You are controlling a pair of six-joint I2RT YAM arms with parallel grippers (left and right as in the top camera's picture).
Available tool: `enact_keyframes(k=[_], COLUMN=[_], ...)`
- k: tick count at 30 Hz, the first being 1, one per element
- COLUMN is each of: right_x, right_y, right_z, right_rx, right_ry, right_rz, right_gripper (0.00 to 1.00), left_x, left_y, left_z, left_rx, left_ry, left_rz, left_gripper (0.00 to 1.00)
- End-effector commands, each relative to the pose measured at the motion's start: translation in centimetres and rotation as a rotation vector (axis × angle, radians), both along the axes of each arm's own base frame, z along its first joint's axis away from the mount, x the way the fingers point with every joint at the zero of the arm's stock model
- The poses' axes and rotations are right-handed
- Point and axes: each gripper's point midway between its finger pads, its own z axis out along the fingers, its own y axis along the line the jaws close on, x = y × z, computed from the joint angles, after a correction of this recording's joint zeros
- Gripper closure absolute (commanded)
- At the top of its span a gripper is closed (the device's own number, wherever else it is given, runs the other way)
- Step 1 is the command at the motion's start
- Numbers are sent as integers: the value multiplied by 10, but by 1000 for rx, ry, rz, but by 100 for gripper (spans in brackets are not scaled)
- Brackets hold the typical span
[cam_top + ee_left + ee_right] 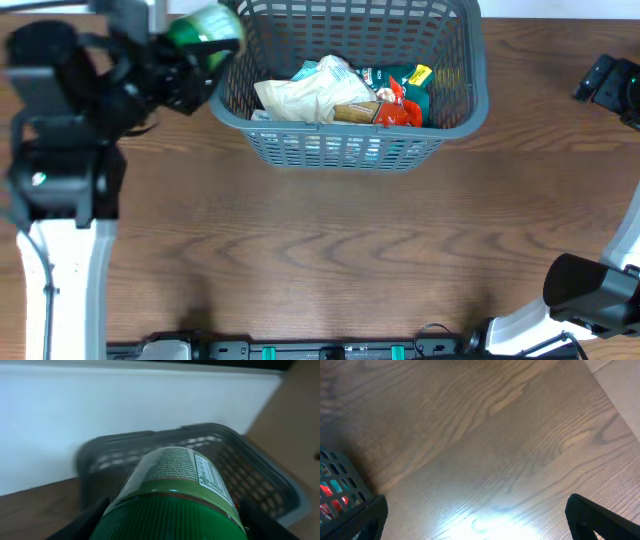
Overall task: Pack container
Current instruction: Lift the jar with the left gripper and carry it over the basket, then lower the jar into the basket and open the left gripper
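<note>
We are gripping a green-capped bottle (205,28) in our left tool (175,522), holding it just beside the left rim of the container (350,150), which is sitting at the desk's (330,260) far middle carrying packets (310,90), while our right tool (477,520) is hanging released well apart

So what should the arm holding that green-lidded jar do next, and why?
Probably move it sideways over the container: the left gripper grips the jar beside the rim, not yet above the packets inside.
</note>
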Motion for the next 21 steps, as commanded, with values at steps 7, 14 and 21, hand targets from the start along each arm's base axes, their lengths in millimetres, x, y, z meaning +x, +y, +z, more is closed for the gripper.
enact_keyframes(k=[7,14,21], right_x=[-2,-2,-2], right_y=[-4,-4,-4], right_z=[0,0,0], right_rx=[-5,-5,-5], right_ry=[1,1,1], right_rz=[-18,-18,-18], right_gripper=[1,1,1], left_x=[26,49,64], left_y=[-63,-85,-92], left_z=[-28,-72,-105], left_rx=[-41,6,79], left_ry=[59,149,200], left_rz=[-171,-147,-87], left_gripper=[94,94,94])
